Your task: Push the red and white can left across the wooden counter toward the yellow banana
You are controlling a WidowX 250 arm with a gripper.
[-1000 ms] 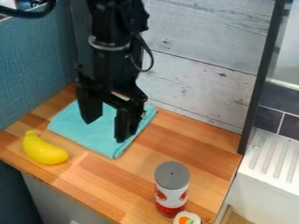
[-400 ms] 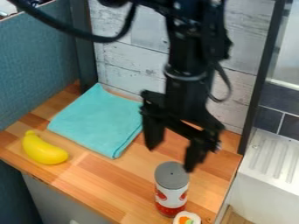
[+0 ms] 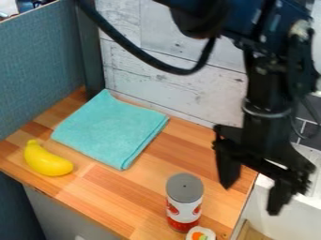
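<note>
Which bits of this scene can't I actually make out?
All in the camera view:
- Small round piece: cut off by the bottom edge.
- Can: its far side, hidden by its front.
- Folded cloth: inner layers, hidden by the top one.
- White sink: partly behind the end effector, cut off at the right edge.

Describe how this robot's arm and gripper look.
The arm is black, with a grey ring around its lower part and a thick black cable looping off it. The gripper is black too, with two blocky fingers that taper toward their tips.
</note>
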